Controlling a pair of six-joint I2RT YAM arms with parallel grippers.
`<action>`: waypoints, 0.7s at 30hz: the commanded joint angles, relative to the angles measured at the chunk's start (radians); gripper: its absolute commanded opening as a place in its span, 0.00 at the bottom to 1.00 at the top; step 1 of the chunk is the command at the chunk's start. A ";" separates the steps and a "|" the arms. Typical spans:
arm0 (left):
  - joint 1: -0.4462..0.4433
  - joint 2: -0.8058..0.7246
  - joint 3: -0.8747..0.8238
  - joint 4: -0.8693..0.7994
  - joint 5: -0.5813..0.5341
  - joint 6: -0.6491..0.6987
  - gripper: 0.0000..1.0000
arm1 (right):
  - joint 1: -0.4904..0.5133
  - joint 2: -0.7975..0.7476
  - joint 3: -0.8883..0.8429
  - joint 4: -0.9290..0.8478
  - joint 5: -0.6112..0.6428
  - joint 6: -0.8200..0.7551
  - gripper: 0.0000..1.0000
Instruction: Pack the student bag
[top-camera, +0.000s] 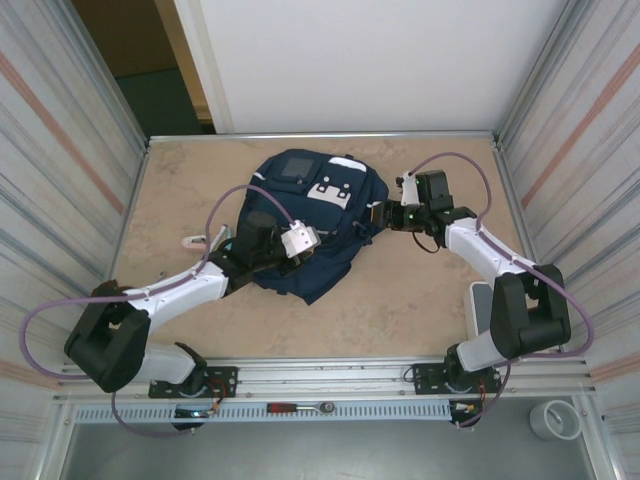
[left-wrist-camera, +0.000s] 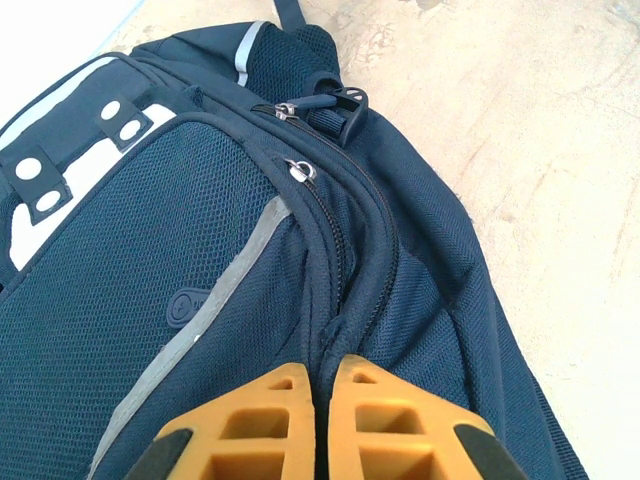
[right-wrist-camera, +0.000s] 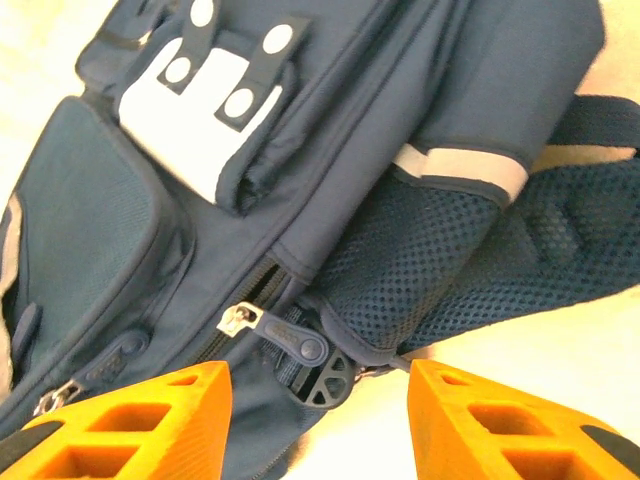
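Note:
The navy student bag (top-camera: 310, 225) lies flat in the middle of the table, its white patch (top-camera: 328, 190) facing up. In the left wrist view the bag (left-wrist-camera: 200, 250) runs away from my left gripper (left-wrist-camera: 325, 368), which is shut on a ridge of its fabric along the zip seam. My left gripper (top-camera: 322, 240) sits over the bag's middle. At the bag's right edge my right gripper (top-camera: 382, 213) stands open. In the right wrist view its orange fingers (right-wrist-camera: 150, 410) straddle a zip pull (right-wrist-camera: 285, 338) and a black plastic buckle (right-wrist-camera: 322, 378) of the bag (right-wrist-camera: 400, 100), touching neither.
Ribbed metal walls close in the table (top-camera: 420, 300) on the left and right. A small pale object (top-camera: 192, 240) lies left of the bag. A red-handled tool (top-camera: 300, 408) rests on the front rail, and a tape roll (top-camera: 553, 420) sits at the lower right.

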 joint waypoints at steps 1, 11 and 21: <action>0.019 -0.034 -0.012 -0.015 -0.012 -0.034 0.00 | -0.006 0.055 0.039 -0.013 0.106 0.142 0.50; 0.019 -0.016 -0.004 -0.019 -0.012 -0.036 0.00 | -0.025 0.319 0.166 0.072 -0.062 0.244 0.50; 0.018 0.019 0.012 -0.010 -0.036 -0.048 0.02 | -0.054 0.218 0.021 0.085 -0.047 0.204 0.00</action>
